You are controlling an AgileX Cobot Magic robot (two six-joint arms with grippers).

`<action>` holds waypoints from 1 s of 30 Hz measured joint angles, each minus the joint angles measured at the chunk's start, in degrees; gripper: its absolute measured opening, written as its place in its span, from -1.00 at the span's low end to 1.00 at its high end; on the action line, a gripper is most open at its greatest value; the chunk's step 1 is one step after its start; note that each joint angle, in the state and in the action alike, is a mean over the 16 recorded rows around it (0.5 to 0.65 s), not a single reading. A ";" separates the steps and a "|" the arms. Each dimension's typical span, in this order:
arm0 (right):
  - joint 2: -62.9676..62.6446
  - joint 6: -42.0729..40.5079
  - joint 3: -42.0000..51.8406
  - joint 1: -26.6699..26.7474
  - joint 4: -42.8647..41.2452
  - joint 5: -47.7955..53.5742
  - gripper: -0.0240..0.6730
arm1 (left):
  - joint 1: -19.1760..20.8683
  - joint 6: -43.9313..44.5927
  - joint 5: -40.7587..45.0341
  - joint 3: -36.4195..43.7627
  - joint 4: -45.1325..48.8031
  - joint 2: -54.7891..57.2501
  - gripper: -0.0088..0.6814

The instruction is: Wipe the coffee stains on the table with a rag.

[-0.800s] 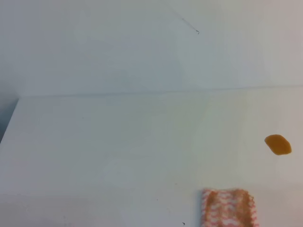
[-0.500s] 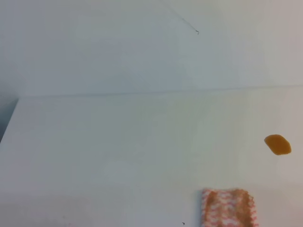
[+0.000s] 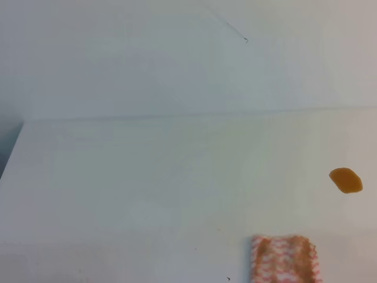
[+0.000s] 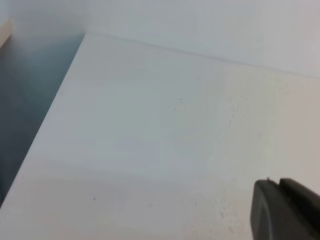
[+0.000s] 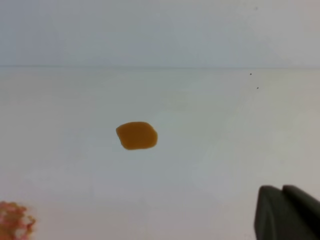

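The coffee stain [image 3: 346,180] is an amber-brown blot on the white table [image 3: 147,177], at the right. It also shows in the right wrist view [image 5: 136,135], ahead and left of centre. The orange-pink and white zigzag rag [image 3: 285,259] lies flat at the table's front edge, below and left of the stain. Its corner shows in the right wrist view [image 5: 15,221]. Neither gripper shows in the high view. Only a dark part of my left gripper [image 4: 286,210] and of my right gripper [image 5: 287,212] shows at each wrist view's lower right. Neither touches anything.
The table's left edge [image 4: 47,120] drops to a dark floor. A white wall [image 3: 177,53] stands behind the table's back edge. A few tiny dark specks [image 5: 251,74] dot the surface.
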 joint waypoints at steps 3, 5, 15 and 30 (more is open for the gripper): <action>0.00 -0.01 0.00 0.00 0.00 0.00 -0.94 | 0.00 0.00 0.00 0.00 0.00 0.00 -0.98; 0.00 -0.03 0.00 0.00 0.00 -0.06 -0.94 | 0.00 0.00 0.00 0.00 0.00 0.00 -0.98; 0.10 -0.05 -0.12 0.00 0.00 0.11 -0.94 | 0.00 0.00 -0.06 0.16 0.00 -0.09 -0.98; 0.10 -0.01 -0.12 0.00 0.00 0.00 -0.94 | 0.00 0.00 -0.06 0.16 0.00 -0.09 -0.98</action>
